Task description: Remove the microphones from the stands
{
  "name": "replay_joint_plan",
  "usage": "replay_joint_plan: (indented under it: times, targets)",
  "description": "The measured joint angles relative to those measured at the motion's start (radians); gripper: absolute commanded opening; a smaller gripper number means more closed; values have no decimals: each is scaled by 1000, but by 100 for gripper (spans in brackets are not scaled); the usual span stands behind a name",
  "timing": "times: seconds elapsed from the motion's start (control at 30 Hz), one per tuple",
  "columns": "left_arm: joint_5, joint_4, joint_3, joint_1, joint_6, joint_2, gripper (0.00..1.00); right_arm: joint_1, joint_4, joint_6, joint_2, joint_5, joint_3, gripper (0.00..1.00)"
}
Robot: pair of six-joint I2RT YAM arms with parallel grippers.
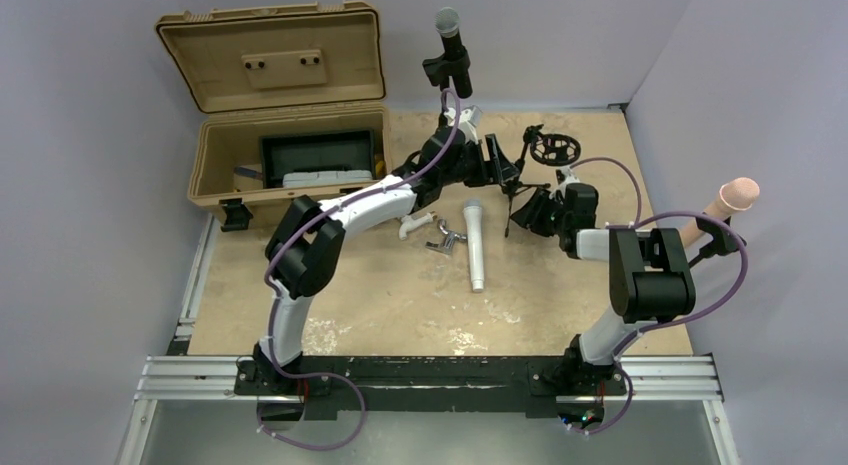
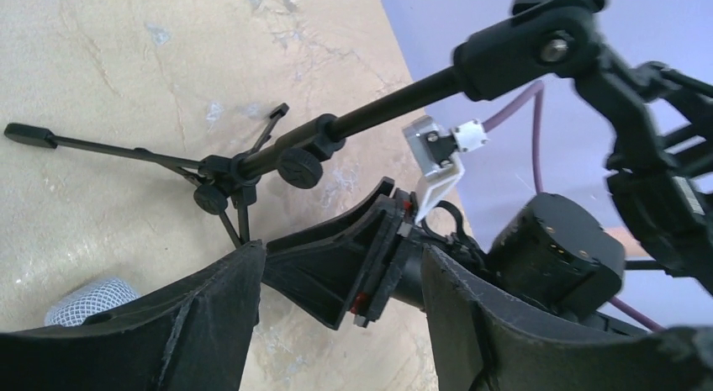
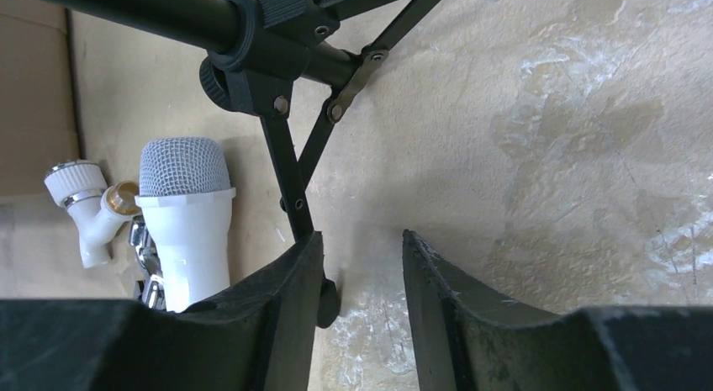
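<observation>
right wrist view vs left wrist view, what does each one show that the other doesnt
Only the right wrist view shows the white plastic pipe fitting with a brass collar and a shiny chrome part beside it. Only the left wrist view shows a white camera bracket, a purple cable and the lilac wall. Both show the black tripod stand, the mesh head of the white microphone and the tan tabletop.

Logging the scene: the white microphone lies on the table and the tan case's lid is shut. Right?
No: in the top view the tan case has its lid open. The white microphone does lie on the table.
</observation>
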Motion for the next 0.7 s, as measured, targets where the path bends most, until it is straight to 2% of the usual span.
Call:
replay_joint_plan:
  times: [0.07, 0.2, 0.47, 0.6, 0.7]
  targets:
    - [-6, 5, 0, 0, -8, 16, 65, 0, 7, 0, -1, -9, 0, 48]
    - [-8, 24, 3, 0, -27, 46, 57, 3, 26, 2, 0, -19, 0, 47]
    - [22, 65, 34, 8, -65, 90, 56, 16, 76, 8, -4, -68, -6, 52]
    - [38, 103, 35, 19, -93, 95, 54, 21, 132, 13, -23, -86, -14, 46]
    - [40, 128, 42, 29, -117, 115, 53, 30, 153, 18, 23, -92, 0, 41]
